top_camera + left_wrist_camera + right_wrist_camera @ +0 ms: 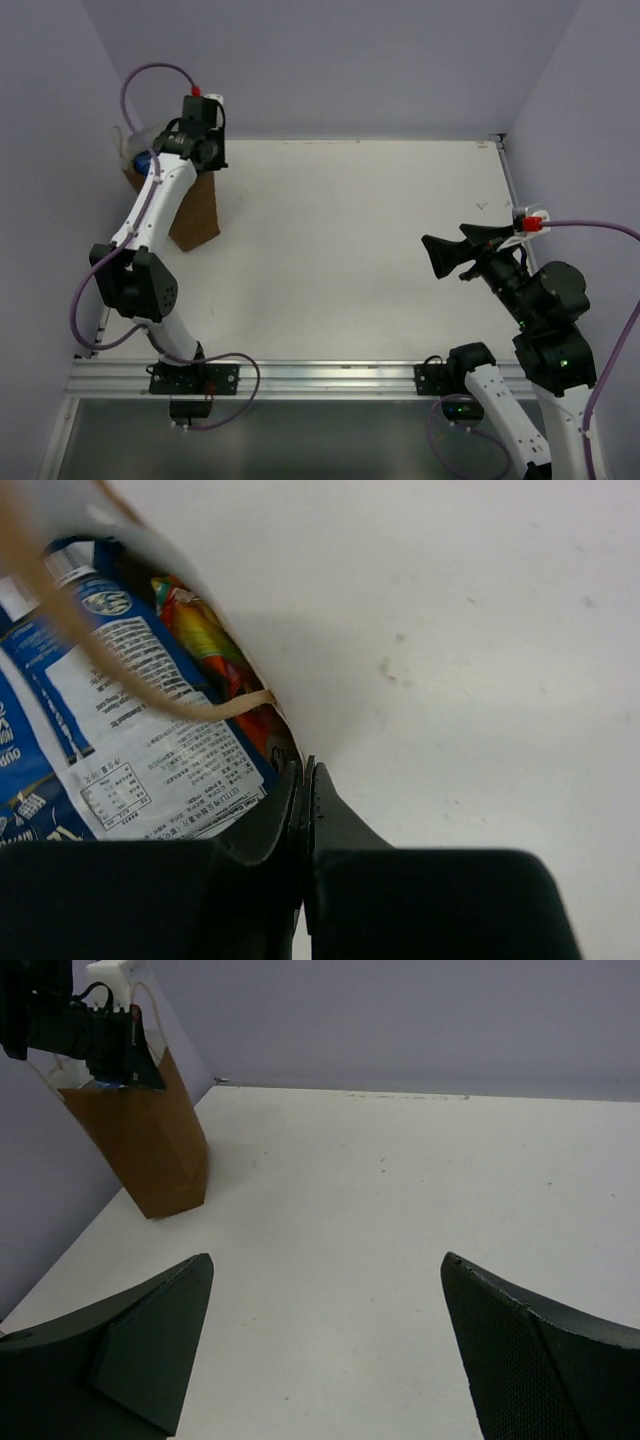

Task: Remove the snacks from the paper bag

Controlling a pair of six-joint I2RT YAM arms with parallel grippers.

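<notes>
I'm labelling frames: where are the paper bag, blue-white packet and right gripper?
paper bag (150, 1155), right wrist view, brown side.
blue-white packet (130, 730), left wrist view, printed label.
right gripper (432, 258), top external view, between its fingertips.

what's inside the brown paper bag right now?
Visible in the brown kraft paper bag: a blue-and-white printed packet, with an orange-red glossy packet beside it. Anything deeper is covered by them and the bag wall.

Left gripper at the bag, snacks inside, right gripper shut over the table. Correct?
No: the right gripper is open, jaws wide apart, as the right wrist view shows. The rest holds: the left gripper is at the bag, snacks inside.
</notes>
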